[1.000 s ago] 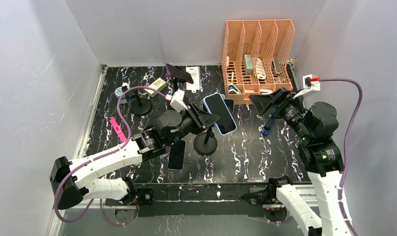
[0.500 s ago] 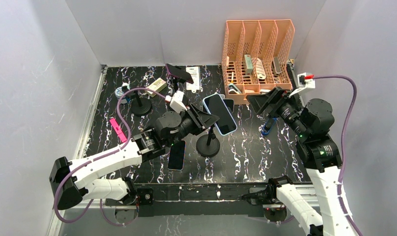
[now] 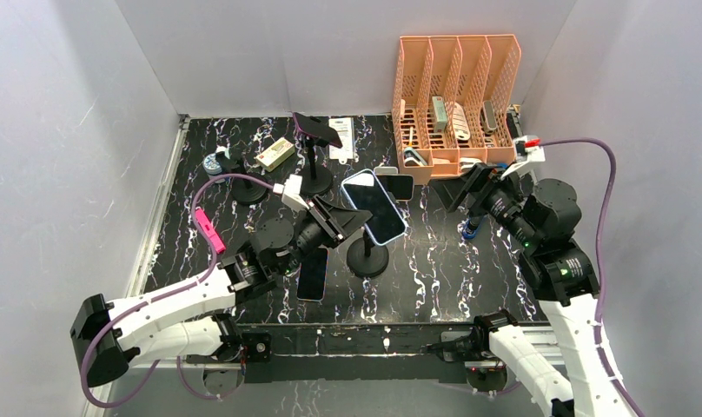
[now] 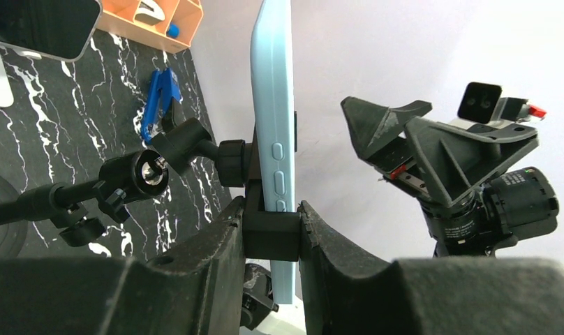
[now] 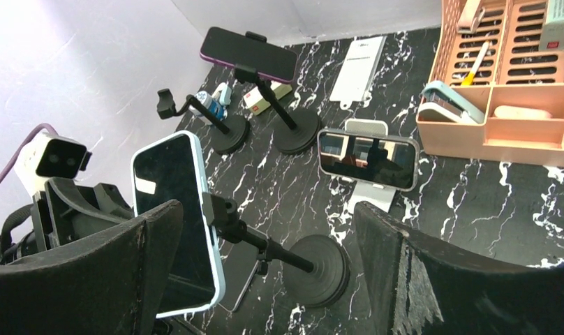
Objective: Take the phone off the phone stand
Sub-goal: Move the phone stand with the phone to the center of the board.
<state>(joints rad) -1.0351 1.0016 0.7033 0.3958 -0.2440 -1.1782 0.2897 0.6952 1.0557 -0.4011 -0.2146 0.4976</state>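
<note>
Black marbled tabletop (image 3: 434,269) is seen carrying three round-based black stands and four slab-shaped phones. At the left an empty stand (image 3: 246,185) is set; next, a dark phone (image 3: 313,274) is laid flat. The left gripper (image 4: 271,227) is closed on the glossy blue-cased phone (image 3: 374,207) at its edge, where it is held tilted in the clamp of its phone stand (image 3: 367,259). Behind, a purple phone (image 3: 318,129) is mounted and a propped phone (image 3: 400,185) is leaned on a white rest. Rightward, an orange four-slot perforated organiser (image 3: 456,95) is placed, and the right gripper (image 5: 265,209) is spread wide.
</note>
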